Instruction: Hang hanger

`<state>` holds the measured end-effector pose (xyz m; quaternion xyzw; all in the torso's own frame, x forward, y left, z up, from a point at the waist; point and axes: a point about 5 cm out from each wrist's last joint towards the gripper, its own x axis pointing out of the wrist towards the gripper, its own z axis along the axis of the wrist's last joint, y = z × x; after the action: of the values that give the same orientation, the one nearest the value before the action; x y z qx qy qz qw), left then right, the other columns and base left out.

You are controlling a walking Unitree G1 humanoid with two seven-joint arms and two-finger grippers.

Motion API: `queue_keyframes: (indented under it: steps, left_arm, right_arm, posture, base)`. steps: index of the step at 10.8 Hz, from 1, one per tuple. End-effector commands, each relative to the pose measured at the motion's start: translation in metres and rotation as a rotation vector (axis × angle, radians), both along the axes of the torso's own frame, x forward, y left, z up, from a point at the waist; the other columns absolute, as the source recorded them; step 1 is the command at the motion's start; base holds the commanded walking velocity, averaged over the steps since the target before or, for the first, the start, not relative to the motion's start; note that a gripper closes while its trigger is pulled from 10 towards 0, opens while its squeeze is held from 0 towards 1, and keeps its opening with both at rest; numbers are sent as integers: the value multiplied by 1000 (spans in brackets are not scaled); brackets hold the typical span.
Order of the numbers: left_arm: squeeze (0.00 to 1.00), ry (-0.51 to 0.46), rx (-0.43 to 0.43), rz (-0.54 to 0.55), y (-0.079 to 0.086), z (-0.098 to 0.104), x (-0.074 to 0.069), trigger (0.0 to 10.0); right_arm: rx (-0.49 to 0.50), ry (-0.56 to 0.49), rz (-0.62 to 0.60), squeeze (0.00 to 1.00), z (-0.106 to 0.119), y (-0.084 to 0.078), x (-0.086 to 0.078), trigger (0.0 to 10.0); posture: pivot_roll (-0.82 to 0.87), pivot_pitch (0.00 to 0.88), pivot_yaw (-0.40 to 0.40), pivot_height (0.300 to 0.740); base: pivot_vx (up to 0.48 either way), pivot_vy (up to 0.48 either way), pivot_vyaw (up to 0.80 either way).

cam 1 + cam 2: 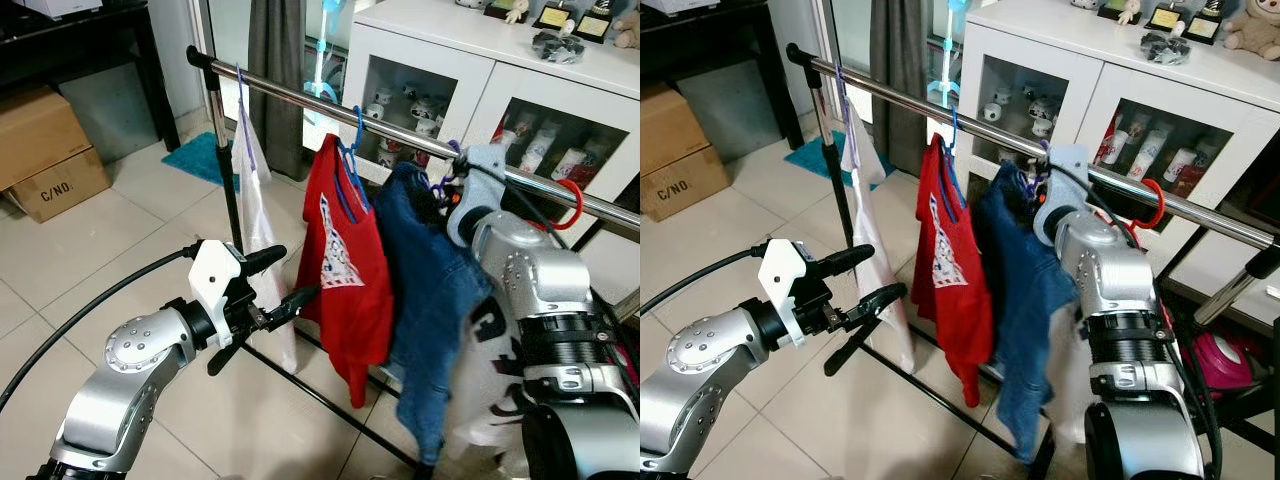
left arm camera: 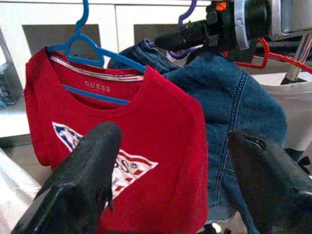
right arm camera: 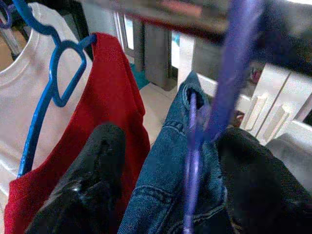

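Note:
A metal rail (image 1: pixel 290 97) runs across the rack in front of me. On it hang a white garment (image 1: pixel 255 190), a red T-shirt (image 1: pixel 350 270) on a blue hanger (image 1: pixel 352 150), and a blue denim piece (image 1: pixel 430 300) on a purple hanger (image 3: pixel 195 161). My right gripper (image 3: pixel 180 146) is raised to the rail, open, with its black fingers (image 3: pixel 97 170) on either side of the purple hanger's neck; the hook rises to the rail. My left gripper (image 1: pixel 285 278) is open and holds nothing, low and left of the red T-shirt.
A red hanger (image 1: pixel 570 205) with a white garment hangs further right on the rail. A white glass-door cabinet (image 1: pixel 450 60) stands behind the rack. Cardboard boxes (image 1: pixel 45 150) and a teal mat (image 1: pixel 205 155) lie at the left. The rack's black base bar (image 1: pixel 330 400) crosses the tiled floor.

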<state>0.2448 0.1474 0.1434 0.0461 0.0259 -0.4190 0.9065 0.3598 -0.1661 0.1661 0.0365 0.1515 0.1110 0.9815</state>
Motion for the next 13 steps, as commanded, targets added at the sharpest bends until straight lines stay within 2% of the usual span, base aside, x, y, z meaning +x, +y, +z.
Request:
queue_keyframes:
  steps: [1, 10, 13]
  left_arm:
    - [0, -9, 14, -2, 0, 0, 0, 10000]
    - [0, -9, 29, 8, 2, -1, 1, 10000]
    - [0, -9, 31, 17, 3, -1, 1, 10000]
  right_arm:
    - [0, -25, -7, 0, 6, -2, 3, 0]
    - [-10, -36, 14, 0, 6, 0, 3, 0]
    - [-25, -75, 23, 0, 16, 0, 1, 0]
  posture:
    - [18, 0, -67, 740]
    - [18, 0, -68, 740]
    - [17, 0, -67, 740]
  base:
    - [0, 0, 0]
    - [0, 0, 0]
    - [0, 0, 0]
